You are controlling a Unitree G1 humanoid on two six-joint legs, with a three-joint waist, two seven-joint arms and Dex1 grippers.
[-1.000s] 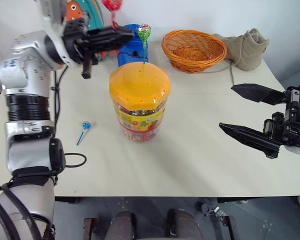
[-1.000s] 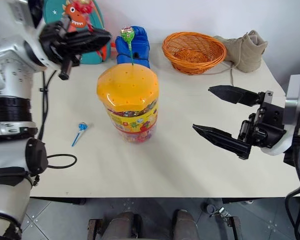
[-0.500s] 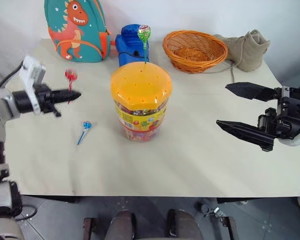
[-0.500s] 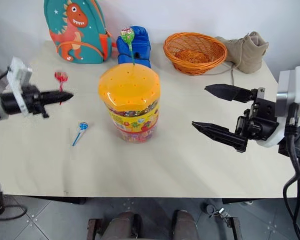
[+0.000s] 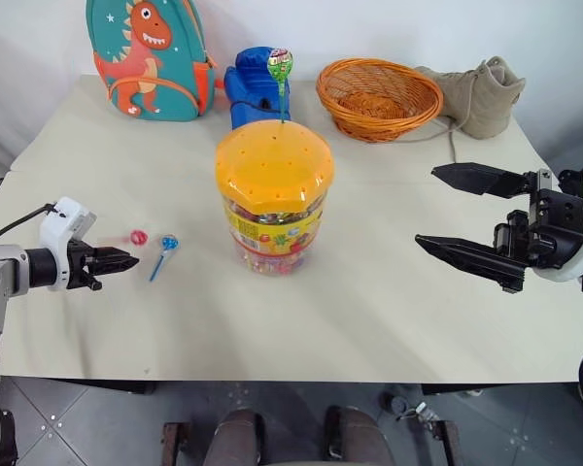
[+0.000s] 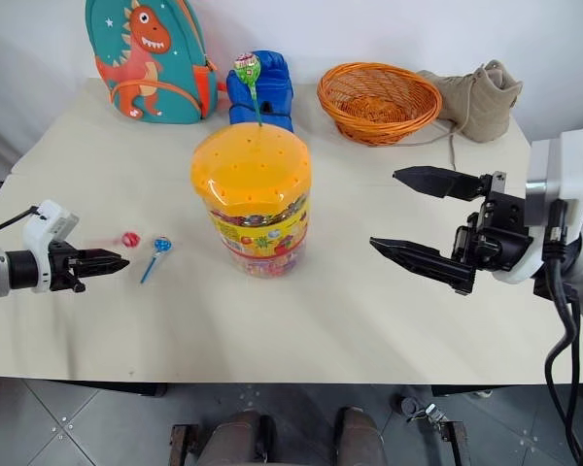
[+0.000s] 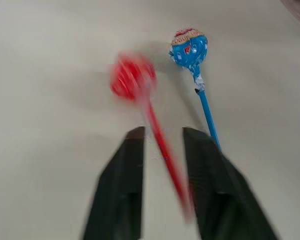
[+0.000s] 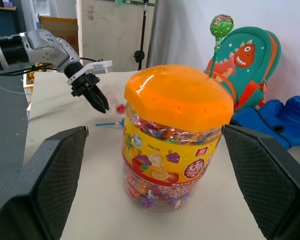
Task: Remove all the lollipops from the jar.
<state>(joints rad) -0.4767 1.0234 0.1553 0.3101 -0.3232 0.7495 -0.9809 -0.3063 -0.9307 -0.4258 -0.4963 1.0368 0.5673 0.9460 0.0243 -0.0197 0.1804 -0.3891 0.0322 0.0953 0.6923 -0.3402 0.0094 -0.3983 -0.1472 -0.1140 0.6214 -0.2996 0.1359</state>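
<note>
red lollipop blurred between parted fingers of left tool, beside blue lollipop on counter, left of jar. green lollipop upright in lid. right tool released, empty, right of jar.

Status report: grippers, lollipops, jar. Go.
Left gripper open, red lollipop blurred between its fingers, beside the blue lollipop on the table. Right gripper open beside the jar. Green lollipop upright in the lid. Nothing in the way.
</note>
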